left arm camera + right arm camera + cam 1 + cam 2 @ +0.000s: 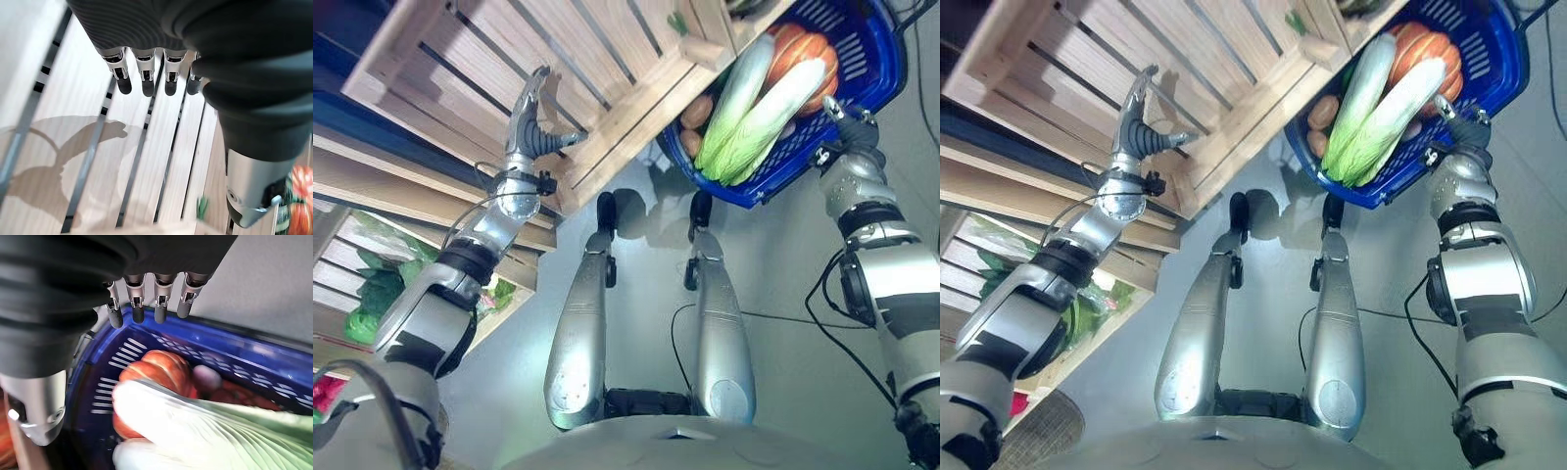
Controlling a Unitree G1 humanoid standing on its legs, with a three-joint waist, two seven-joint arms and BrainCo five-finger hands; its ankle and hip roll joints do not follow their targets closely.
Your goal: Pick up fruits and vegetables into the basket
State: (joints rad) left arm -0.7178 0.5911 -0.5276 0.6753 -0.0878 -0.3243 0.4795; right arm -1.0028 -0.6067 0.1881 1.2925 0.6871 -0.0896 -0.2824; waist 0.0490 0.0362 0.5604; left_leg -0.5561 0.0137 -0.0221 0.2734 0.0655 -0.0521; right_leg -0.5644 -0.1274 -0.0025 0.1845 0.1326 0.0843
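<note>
While leafy greens point(372, 294) lay in the near lower crate point(524, 284), the left hand point(530, 122) hung with straight fingers, holding nothing, over a slatted wooden crate point(489, 59). The right hand point(1464, 127), fingers relaxed, hovered at the blue basket point(876, 59), which held two pale cabbages point(773, 108), an orange pumpkin point(793, 49) and potatoes point(697, 113).

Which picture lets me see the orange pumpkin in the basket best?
The right wrist view: the pumpkin sits close up, its ribs clear, partly under a cabbage. Both eye views show it small, tucked behind the cabbages in the blue basket.
</note>
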